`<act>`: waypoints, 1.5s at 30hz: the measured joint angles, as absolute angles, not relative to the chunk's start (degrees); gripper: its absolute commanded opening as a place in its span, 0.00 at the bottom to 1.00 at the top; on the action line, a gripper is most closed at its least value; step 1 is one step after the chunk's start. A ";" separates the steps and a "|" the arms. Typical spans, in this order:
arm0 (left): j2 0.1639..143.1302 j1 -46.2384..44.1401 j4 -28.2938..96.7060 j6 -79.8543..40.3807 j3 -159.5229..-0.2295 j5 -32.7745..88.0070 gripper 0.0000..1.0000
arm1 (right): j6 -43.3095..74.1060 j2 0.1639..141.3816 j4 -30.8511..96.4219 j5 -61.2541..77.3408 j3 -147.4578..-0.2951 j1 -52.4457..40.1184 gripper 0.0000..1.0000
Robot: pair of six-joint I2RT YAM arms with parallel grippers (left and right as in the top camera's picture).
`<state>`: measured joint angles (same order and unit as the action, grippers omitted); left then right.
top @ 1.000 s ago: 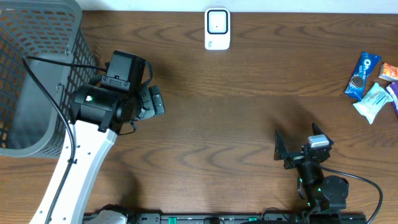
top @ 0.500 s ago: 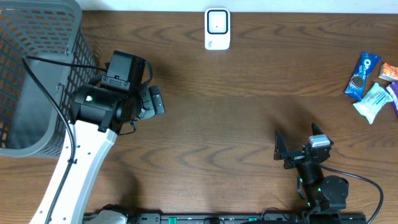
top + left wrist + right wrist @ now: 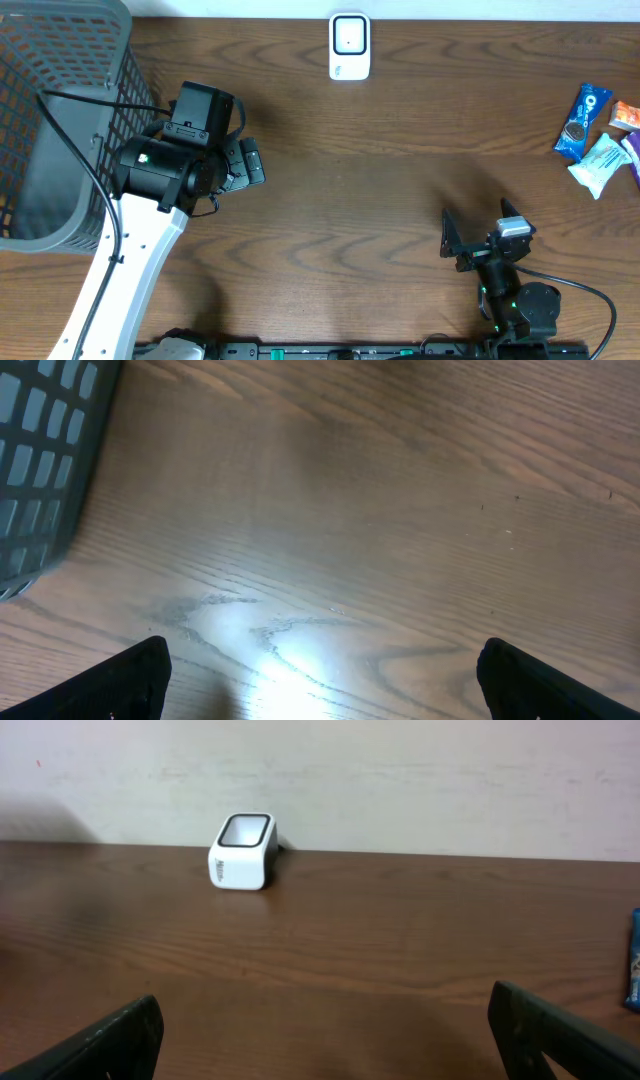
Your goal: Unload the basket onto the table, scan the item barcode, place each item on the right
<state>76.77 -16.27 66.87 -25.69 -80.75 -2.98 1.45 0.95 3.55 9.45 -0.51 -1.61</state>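
**Inspector:** Left pincer, your finding?

**Assistant:** Jaws spread as wide as they go, nothing gripped. It hangs over the left part of the table, just beside the grey basket. In its wrist view the dark fingertips sit in the lower corners, with wood grain and a patch of glare between them.

**Inspector:** And the right pincer?

**Assistant:** Likewise fully apart and empty. It sits at the near edge, right of centre, facing the far wall.

**Inspector:** Where are the goods for scanning?

**Assistant:** Clustered at the right edge of the table. There is a blue biscuit packet, a white packet just beside it, an orange packet and a purple packet cut off by the frame. All lie well apart from both pincers.

**Inspector:** The scanner?

**Assistant:** The white scanner stands at the far edge, about centre, with its dark-framed window turned upward.

**Inspector:** Anything in the way?

**Assistant:** The right wrist view looks straight across plain wood to the scanner. The left arm slants up from the near edge alongside the basket. A black cable runs from it across the basket's rim. The basket's corner fills the upper left of the left wrist view.
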 measured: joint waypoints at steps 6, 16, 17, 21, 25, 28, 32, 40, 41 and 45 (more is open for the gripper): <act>76.77 -16.27 66.87 -25.69 -80.75 -2.98 0.98 | 1.45 0.95 3.55 9.45 -0.51 -1.61 0.99; 76.77 -16.27 66.87 -25.71 -80.75 -2.98 0.98 | 1.45 0.95 3.55 9.45 -0.51 -1.61 0.99; 76.77 -16.27 66.87 -25.69 -80.75 -2.98 0.98 | 1.45 0.95 3.55 9.45 -0.51 -1.61 0.99; 76.77 -16.27 66.87 -25.69 -80.75 -2.98 0.98 | 1.45 0.95 3.55 9.47 -0.51 -1.61 0.99; 76.77 -16.27 66.87 -25.61 -80.75 -2.98 0.98 | 1.45 0.95 3.55 9.45 -0.51 -1.61 0.99; 76.77 -16.27 66.87 -25.47 -80.75 -2.98 0.98 | 1.45 0.95 3.55 9.45 -0.51 -1.61 0.99; 76.77 -16.27 66.87 -25.45 -80.75 -2.87 0.98 | 1.45 0.95 3.55 9.47 -0.51 -1.61 0.99; 76.77 -16.27 71.37 -25.43 -80.75 -3.99 0.98 | 1.45 0.95 3.53 9.45 -0.51 -1.61 0.99; 76.77 -16.27 71.94 -25.45 -80.75 -4.12 0.98 | 1.45 0.95 3.53 9.47 -0.51 -1.61 0.99; 76.51 -16.29 71.72 -25.45 -78.85 -4.43 0.98 | 1.45 0.95 3.55 9.47 -0.51 -1.61 0.99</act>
